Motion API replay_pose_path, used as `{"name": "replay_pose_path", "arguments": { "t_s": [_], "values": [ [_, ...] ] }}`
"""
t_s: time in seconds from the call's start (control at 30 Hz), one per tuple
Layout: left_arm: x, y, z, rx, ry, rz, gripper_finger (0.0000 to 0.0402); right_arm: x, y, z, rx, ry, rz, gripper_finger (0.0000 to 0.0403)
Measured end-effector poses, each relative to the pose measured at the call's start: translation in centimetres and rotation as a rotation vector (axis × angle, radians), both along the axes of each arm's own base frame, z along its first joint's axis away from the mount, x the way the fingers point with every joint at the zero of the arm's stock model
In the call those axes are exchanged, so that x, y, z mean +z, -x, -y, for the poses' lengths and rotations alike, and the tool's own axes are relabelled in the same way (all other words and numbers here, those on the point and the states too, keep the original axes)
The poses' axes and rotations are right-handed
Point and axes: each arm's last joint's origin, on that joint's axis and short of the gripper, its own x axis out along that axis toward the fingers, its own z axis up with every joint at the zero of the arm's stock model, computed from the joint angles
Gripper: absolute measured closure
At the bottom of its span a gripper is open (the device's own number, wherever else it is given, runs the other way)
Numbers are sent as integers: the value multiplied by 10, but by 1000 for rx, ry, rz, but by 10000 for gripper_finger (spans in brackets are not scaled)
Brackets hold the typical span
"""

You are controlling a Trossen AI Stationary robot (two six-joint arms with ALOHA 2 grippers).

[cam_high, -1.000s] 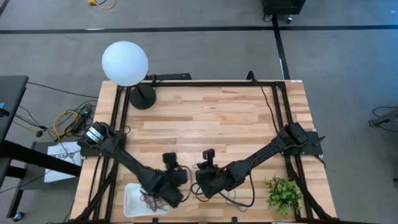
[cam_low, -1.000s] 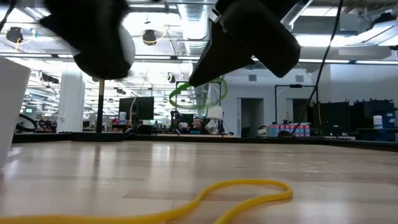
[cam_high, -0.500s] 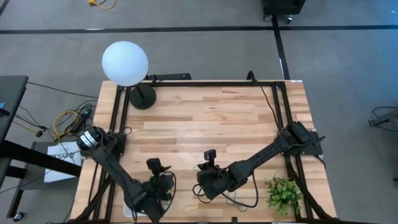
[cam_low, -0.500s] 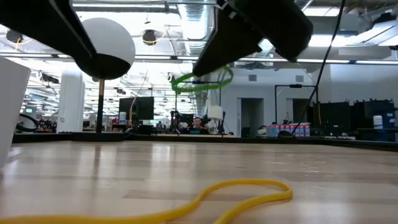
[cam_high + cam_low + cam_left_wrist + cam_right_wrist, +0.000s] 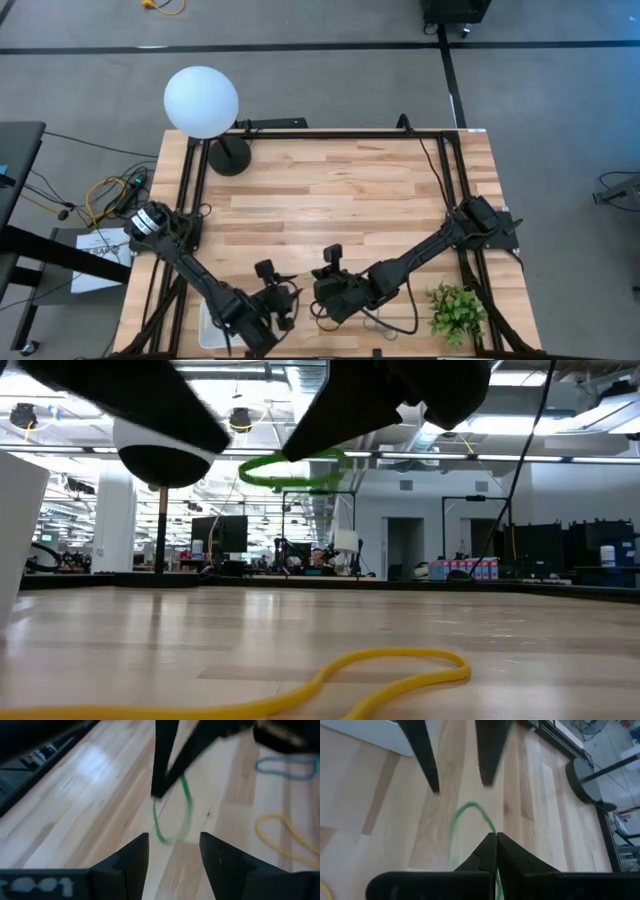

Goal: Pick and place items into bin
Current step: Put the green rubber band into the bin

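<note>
2 grippers meet near the front edge of the counter [image 5: 330, 190] in the high view; the right gripper [image 5: 492, 851] is clenched on a green rubber band [image 5: 470, 827], its fingertips pressed together in the right wrist view with the loop trailing out ahead of them; in the low view that green rubber band [image 5: 290, 468] hangs in the air, well above the wood, from the tip of the dark gripper over it; the left gripper [image 5: 172, 847] is released, its 2 fingers [image 5: 132, 857] standing apart, and the left wrist view shows the green loop [image 5: 172, 817] just beyond the gap between them, dangling from the right arm's fingertip; in the high view the left gripper [image 5: 280, 305] sits close beside the right gripper [image 5: 322, 293], with the white bin [image 5: 207, 325] at the front-left edge of the counter, mostly covered by the left arm; whether anything lies in the bin cannot be told; a yellow rubber band [image 5: 330, 680] lies flat on the counter close to the low camera, and the left wrist view shows a yellow band [image 5: 280, 837] and a blue-green band [image 5: 287, 767] lying on the wood off to one side; a white globe lamp [image 5: 201, 101] stands at the far-left corner and a green plant [image 5: 455, 312] at the front-right.
</note>
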Motion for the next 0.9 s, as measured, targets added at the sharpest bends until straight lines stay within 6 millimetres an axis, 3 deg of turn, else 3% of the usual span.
{"name": "replay_pose_path", "arguments": {
  "t_s": [0.37, 0.9],
  "values": [
    [4, -30, -17, -66, 73, -35, 235, 2, -1, -8, 43, -53, 28, 403],
    [4, -27, -13, -79, 63, -30, 235, -3, 1, 1, -7, -56, -28, 403]
  ]
}}
